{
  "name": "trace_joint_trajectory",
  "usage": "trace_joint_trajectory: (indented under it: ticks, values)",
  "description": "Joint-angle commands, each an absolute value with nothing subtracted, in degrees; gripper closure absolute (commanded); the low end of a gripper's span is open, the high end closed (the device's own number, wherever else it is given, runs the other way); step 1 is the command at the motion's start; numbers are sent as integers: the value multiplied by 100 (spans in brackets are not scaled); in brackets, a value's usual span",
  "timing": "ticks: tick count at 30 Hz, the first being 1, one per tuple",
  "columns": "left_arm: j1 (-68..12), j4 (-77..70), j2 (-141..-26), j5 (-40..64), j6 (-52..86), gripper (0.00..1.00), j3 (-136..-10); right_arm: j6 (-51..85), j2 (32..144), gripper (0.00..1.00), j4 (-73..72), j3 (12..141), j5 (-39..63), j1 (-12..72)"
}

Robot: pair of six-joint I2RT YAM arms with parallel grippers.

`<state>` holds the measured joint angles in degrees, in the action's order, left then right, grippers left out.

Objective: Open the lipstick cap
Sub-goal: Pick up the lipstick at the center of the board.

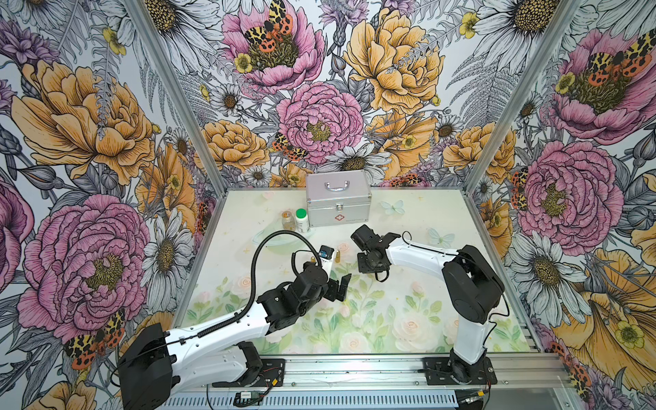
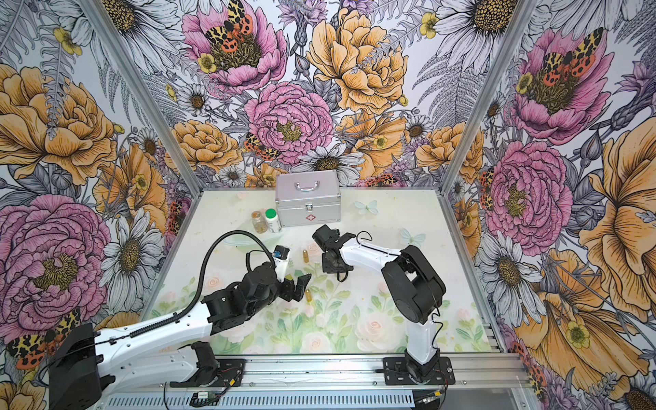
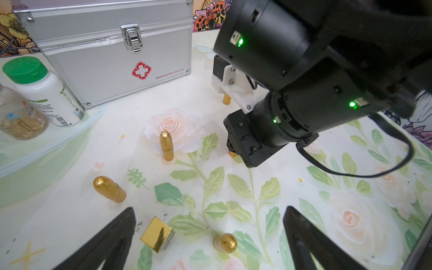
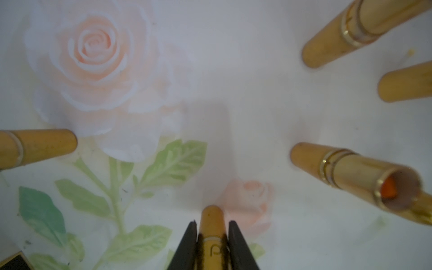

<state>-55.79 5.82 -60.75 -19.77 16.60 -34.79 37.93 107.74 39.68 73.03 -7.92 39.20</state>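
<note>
Standing upright on the tabletop (image 4: 257,105), the gold lipstick (image 4: 211,217) sat at bottom centre of the right wrist view. The right pincer (image 4: 212,225) was clamped on it from above, in line with its long axis, so that arm was nearer. The left pincer (image 3: 210,210), spread wide, hung lower left of it in both top views. A second lipstick (image 3: 166,146) read "GOLD"; the silver case (image 3: 112,77) read "GLosen".

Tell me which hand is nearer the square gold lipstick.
Left. The left hand is open above the square gold lipstick, which stands on the table below its fingers. The right hand is farther away, shut on a round gold lipstick.
</note>
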Motion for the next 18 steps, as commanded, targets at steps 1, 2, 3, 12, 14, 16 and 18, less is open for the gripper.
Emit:
trace_joint_trajectory:
  ticks: [1,2,3,12,14,16,18]
  values:
    - [-5520,421,-5985,-2057,1693,1,-3423,3705,10538,76,3981,7419,-793,3955]
    - [-5515,422,-5977,-2050,1652,1,-3423,3690,10455,76,3989,7402,-717,3946]
    - [-5517,412,-5976,-2028,1617,1,-3428,3675,10383,76,3990,7380,-639,3938]
    - [-5515,335,-5976,-1544,998,1,-3496,3273,9549,77,4677,7373,249,3722]
    - [-5515,265,-5997,-1415,820,1,-3498,3149,9322,77,4907,7398,546,3637]
    - [-5487,188,-6061,-1153,631,1,-3539,3034,9175,77,5149,7473,780,3549]
    - [-5460,107,-6195,-865,492,2,-3615,2945,9023,77,5383,7568,923,3487]
